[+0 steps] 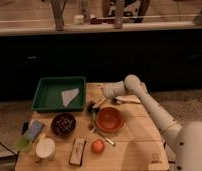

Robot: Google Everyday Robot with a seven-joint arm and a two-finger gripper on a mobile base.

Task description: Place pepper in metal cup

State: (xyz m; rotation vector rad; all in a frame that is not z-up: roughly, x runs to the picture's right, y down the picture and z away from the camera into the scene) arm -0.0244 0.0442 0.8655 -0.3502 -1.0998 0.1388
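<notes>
Camera view: claw [92,108] beside orange bowl [109,119], its jaws empty.

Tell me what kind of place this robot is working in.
Probably a lab or office test area: a wooden table set with a green tray and orange bowl, the pincer between them, window ledge behind.

Arm [153,106] is all glossy white, smooth rounded shells with no visible cables or screws; there's a fat ball-shaped joint [131,83] at the far end, then a long tapering tube running to the near right corner; that ends in a much bigger rounded white housing [192,146], cut off by the frame edge; the gripper [93,108], just beyond the orange bowl, is white like the wrist; no markings I can make out.
</notes>
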